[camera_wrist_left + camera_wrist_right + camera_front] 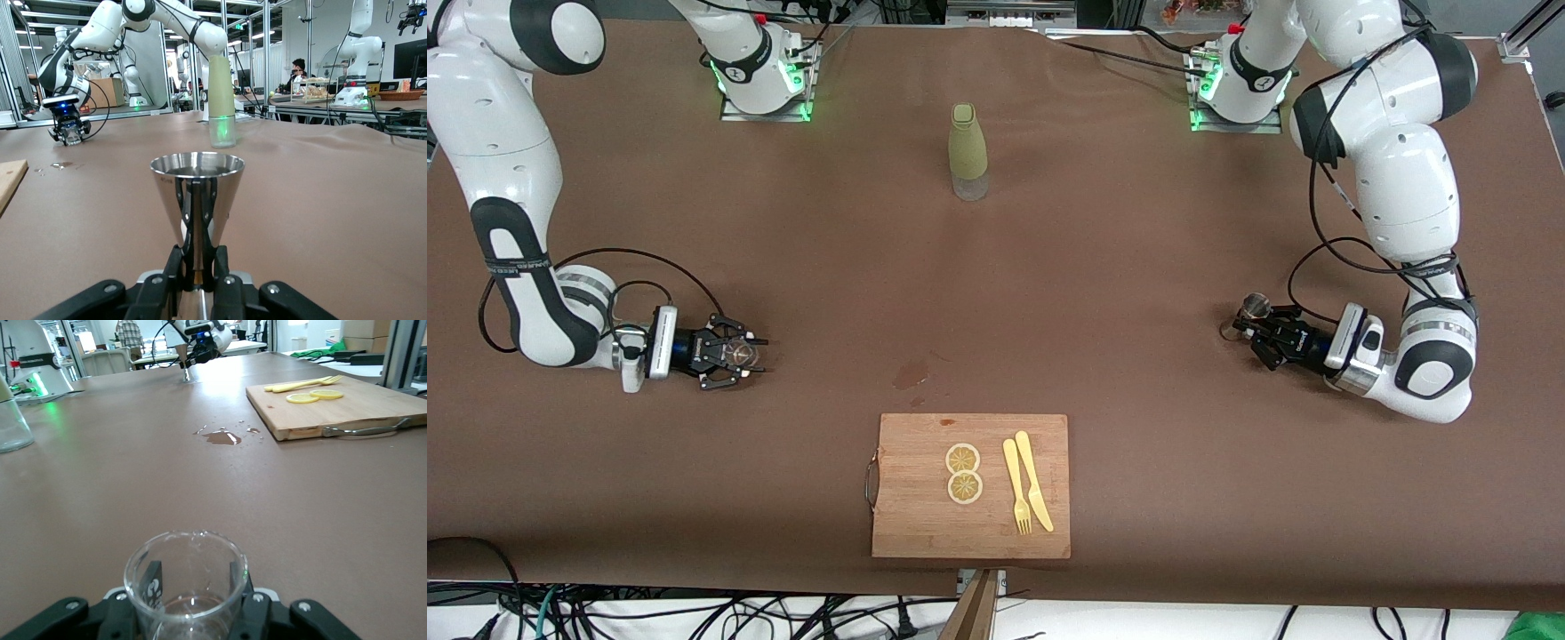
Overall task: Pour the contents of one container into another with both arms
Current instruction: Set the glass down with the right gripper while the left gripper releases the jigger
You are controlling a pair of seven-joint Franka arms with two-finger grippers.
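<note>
Two black fingers of the left gripper (197, 270) are clamped on the narrow waist of the metal jigger (197, 197), which stands upright at the left arm's end of the table (1138, 284). At the right arm's end, the right gripper (740, 352) has its fingers on either side of the clear glass cup (187, 587); whether they press it or stand slightly off, I cannot tell. Between the two grippers lies a wide stretch of bare brown cloth, broken only by a small wet spill (911, 375). Nearer the front camera than the spill sits a wooden cutting board (907, 516) by the table's edge, bearing two lemon slices (964, 473) and a yellow fork and knife (1027, 484). An olive-green bottle (967, 151) stands between the bases.
</note>
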